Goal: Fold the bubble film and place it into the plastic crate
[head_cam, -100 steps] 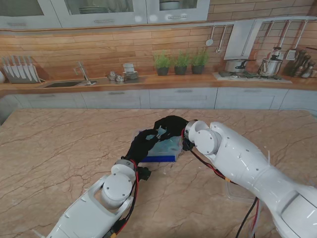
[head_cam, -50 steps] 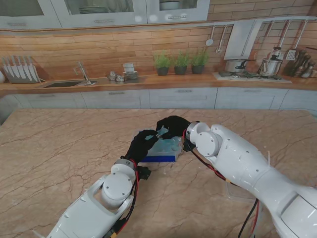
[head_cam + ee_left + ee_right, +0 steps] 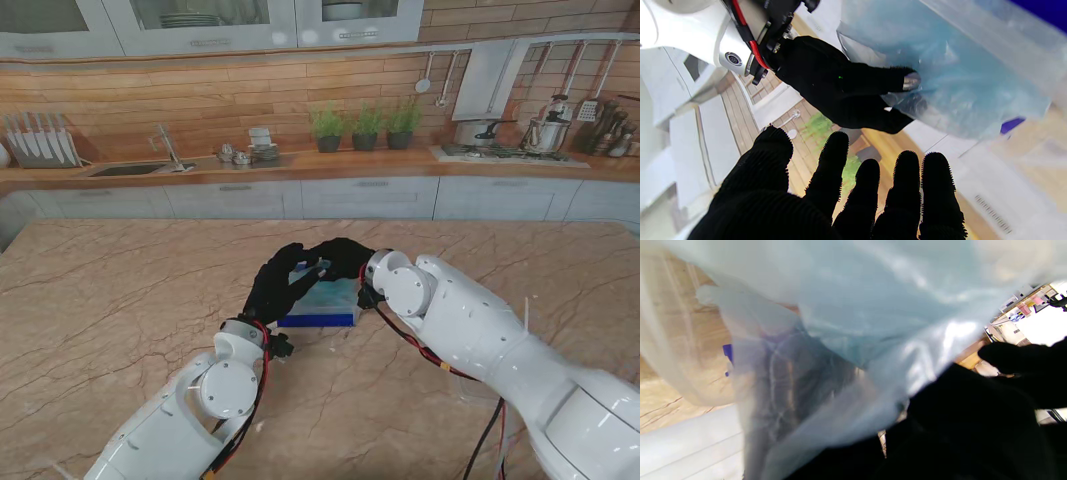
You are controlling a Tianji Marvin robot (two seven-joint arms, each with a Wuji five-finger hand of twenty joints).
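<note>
The pale blue bubble film [image 3: 328, 293] lies bunched over a low blue plastic crate [image 3: 315, 320] in the middle of the table. My right hand [image 3: 340, 258], in a black glove, is at the crate's far side and shut on an edge of the film; the left wrist view shows its thumb and fingers [image 3: 907, 81] pinching the film [image 3: 957, 83]. My left hand [image 3: 275, 285] hovers over the crate's left end with fingers [image 3: 846, 186] spread and nothing in them. In the right wrist view, film [image 3: 857, 306] fills the picture above my hand [image 3: 973, 423].
The marble table top [image 3: 120, 300] stretches wide on both sides of the crate. Behind it runs a kitchen counter with a sink [image 3: 130, 169], potted herbs [image 3: 365, 128] and a stove with pots [image 3: 500, 135]. Cables [image 3: 495, 440] hang from my right arm.
My left hand has lifted and reached farther from me, over the crate's left end. My right hand has shifted slightly left with the film still in it.
</note>
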